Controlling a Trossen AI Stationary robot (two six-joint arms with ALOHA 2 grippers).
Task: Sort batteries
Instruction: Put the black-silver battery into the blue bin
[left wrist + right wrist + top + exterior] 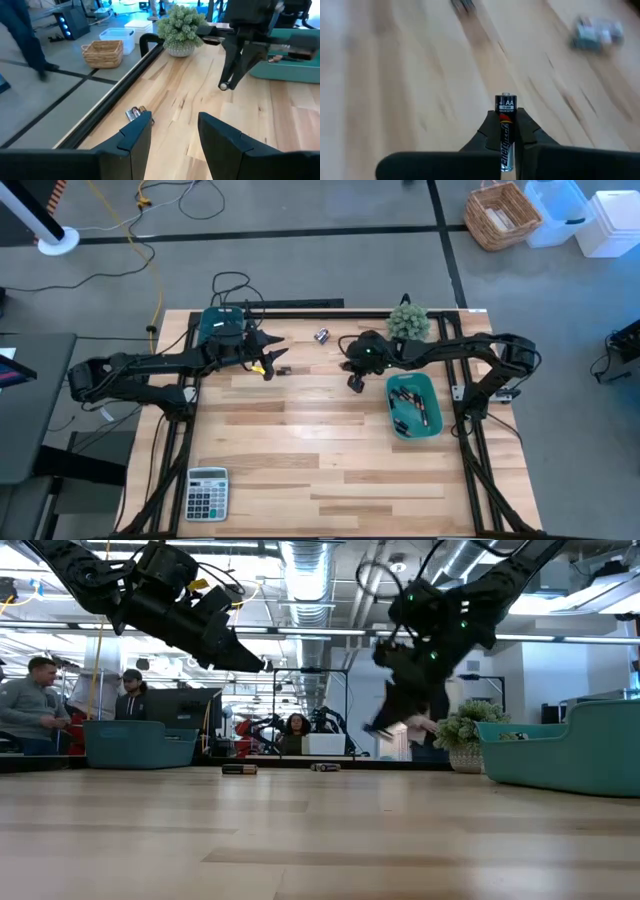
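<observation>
An AA battery (505,103), black with a silver tip, sits in my right gripper (507,119), which is shut on it above the table's middle (355,383), left of the right teal bin (434,416). That bin holds several batteries (405,402). A loose pair of batteries (321,335) lies near the far edge, and one dark battery (283,370) lies beside my left gripper (270,362). The left gripper (172,131) hangs open above the wood with nothing between its fingers. My right gripper pinches the AA battery's body (505,131) between its two fingers. The battery lies along the fingers, and its plus end (505,96) pokes out past their tips. The fingers slant down toward the table, and the battery is lifted clear of the wood.
A second teal bin (222,326) stands at the far left, a small potted plant (408,320) at the far right, and a grey calculator (207,492) at the near left corner. A black frame rail (120,90) runs along the far edge. People are in the room behind (30,700).
</observation>
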